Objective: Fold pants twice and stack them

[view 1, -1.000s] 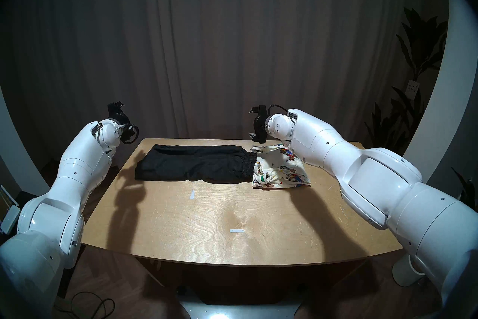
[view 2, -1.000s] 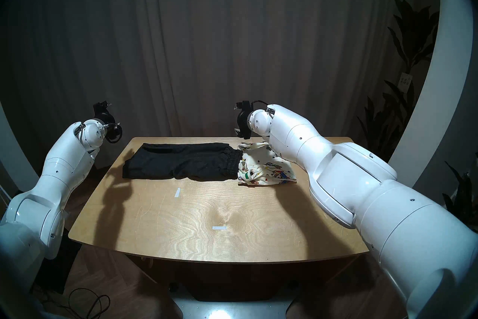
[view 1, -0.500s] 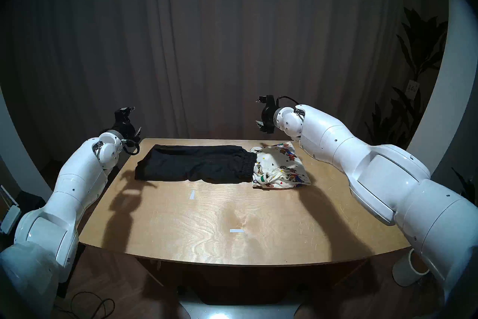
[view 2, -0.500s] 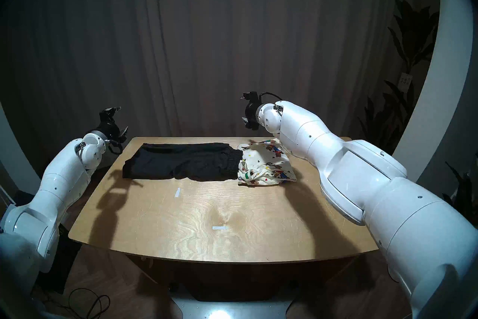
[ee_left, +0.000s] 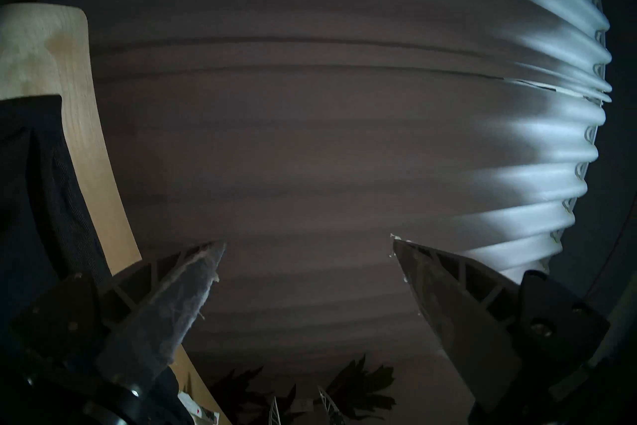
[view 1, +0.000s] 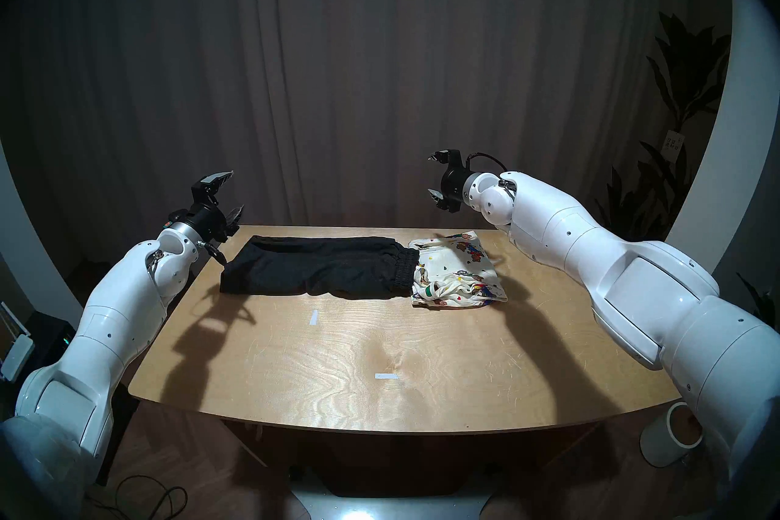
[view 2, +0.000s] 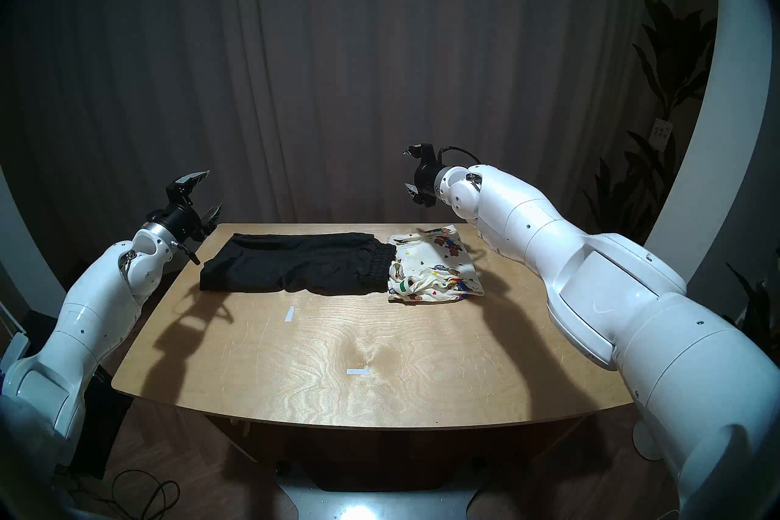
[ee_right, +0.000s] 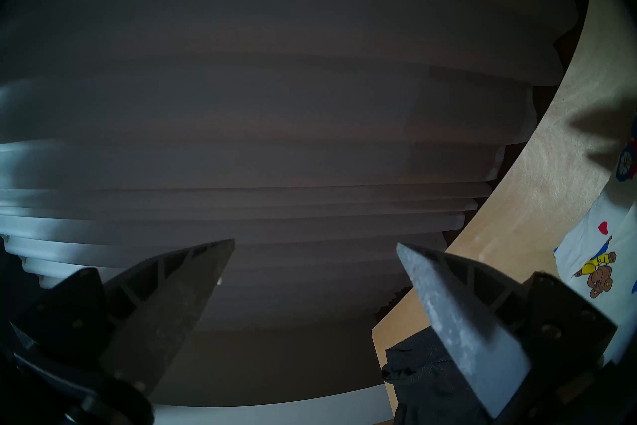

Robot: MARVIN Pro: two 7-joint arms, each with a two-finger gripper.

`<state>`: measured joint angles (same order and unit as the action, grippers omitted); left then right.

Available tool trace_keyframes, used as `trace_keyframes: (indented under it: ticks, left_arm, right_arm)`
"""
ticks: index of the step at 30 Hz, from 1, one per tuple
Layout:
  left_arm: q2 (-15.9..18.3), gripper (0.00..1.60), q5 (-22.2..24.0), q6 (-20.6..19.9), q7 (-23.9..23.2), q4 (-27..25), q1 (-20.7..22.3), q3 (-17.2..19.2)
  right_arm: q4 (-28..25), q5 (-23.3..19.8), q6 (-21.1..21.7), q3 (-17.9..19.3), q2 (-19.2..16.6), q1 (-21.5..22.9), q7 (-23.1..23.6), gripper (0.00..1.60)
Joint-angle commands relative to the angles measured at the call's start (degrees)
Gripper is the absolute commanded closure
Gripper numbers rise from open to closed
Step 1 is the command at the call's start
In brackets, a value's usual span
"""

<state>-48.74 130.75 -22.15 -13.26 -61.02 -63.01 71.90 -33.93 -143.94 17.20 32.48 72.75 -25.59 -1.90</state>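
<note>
Side by side, black pants, teddy-bear pants, wooden table

Pale plywood table, smooth w/ satin sheen, visible grain. Charcoal pants: matt knit cloth, ribbed waistband. Cream pants: soft printed cotton. Robot arms: glossy white plastic. Curtain: matt pleated fabric.

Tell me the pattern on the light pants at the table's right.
Cream with teddy bears and hearts; clearest in the right wrist view.
</note>
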Motion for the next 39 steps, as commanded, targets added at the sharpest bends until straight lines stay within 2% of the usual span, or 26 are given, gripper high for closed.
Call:
trace_keyframes:
  ticks: [1,6,9,12,13,18,19,20,24,27,28,31,32,34,37,38,39]
  left_arm:
    - [1.2,0.00,0.1,-0.6,-3.8,-3.9,-7.0,0.0]
    - [1.6,0.00,-0.5,0.1,-4.9,-4.8,-10.0,-0.4]
    - [2.3,0.00,-1.5,2.0,-6.2,-6.7,-14.2,0.1]
    - [2.3,0.00,-1.8,3.2,-6.7,-7.2,-15.3,0.3]
    - [2.4,0.00,-2.4,5.0,-7.7,-8.4,-16.9,0.8]
    - [2.1,0.00,-3.4,9.9,-9.1,-12.4,-19.1,2.0]
    - [2.1,0.00,-3.4,9.9,-9.1,-12.4,-19.1,2.0]
    - [1.6,0.00,-3.8,12.2,-9.3,-14.1,-19.8,2.3]
    - [1.2,0.00,-4.7,15.1,-9.1,-16.2,-20.2,2.8]
    - [1.4,0.00,-5.8,19.6,-6.4,-19.6,-20.7,3.2]
    - [1.4,0.00,-5.8,19.6,-6.4,-19.6,-20.7,3.2]
    - [2.4,0.00,-6.7,23.8,-1.8,-22.4,-22.1,3.8]
    - [2.4,0.00,-6.7,23.8,-1.8,-22.4,-22.1,3.8]
    - [3.0,0.00,-6.8,27.3,3.0,-24.0,-22.9,4.0]
    - [3.3,0.00,-6.7,28.8,5.0,-24.1,-23.1,3.9]
    - [3.2,0.00,-6.3,31.0,7.5,-24.7,-23.2,3.9]
    - [3.1,0.00,-6.2,30.5,7.2,-24.3,-23.2,4.0]
  right_arm:
    - [-3.1,0.7,2.0,0.3,-4.0,-0.5,3.0,0.00]
    - [-4.4,1.4,3.1,0.2,-5.3,-1.4,4.1,0.00]
    - [-6.3,2.1,4.4,0.1,-6.9,-2.5,5.5,0.00]
    - [-7.1,2.4,4.8,0.1,-7.5,-3.0,6.1,0.00]
    - [-8.2,2.8,5.4,0.1,-8.4,-3.6,6.9,0.00]
    - [-11.0,3.7,6.2,0.4,-10.4,-4.9,9.0,0.00]
    - [-11.0,3.7,6.2,0.4,-10.4,-4.9,9.0,0.00]
    - [-12.1,4.1,6.3,0.6,-11.2,-5.3,9.9,0.00]
    - [-13.6,4.6,6.3,0.8,-12.2,-5.9,11.2,0.00]
    - [-15.6,5.4,6.1,1.1,-13.5,-6.8,12.8,0.00]
    - [-15.6,5.4,6.1,1.1,-13.5,-6.8,12.8,0.00]
    - [-17.6,6.3,5.5,1.4,-14.6,-7.7,14.4,0.00]
    - [-17.6,6.3,5.5,1.4,-14.6,-7.7,14.4,0.00]
    - [-19.0,6.9,4.7,1.7,-15.2,-8.2,15.4,0.00]
    - [-19.8,7.3,4.0,1.8,-15.4,-8.5,15.9,0.00]
    - [-20.2,7.5,3.6,1.9,-15.5,-8.7,16.2,0.00]
    - [-20.5,7.7,3.2,1.9,-15.6,-8.9,16.4,0.00]
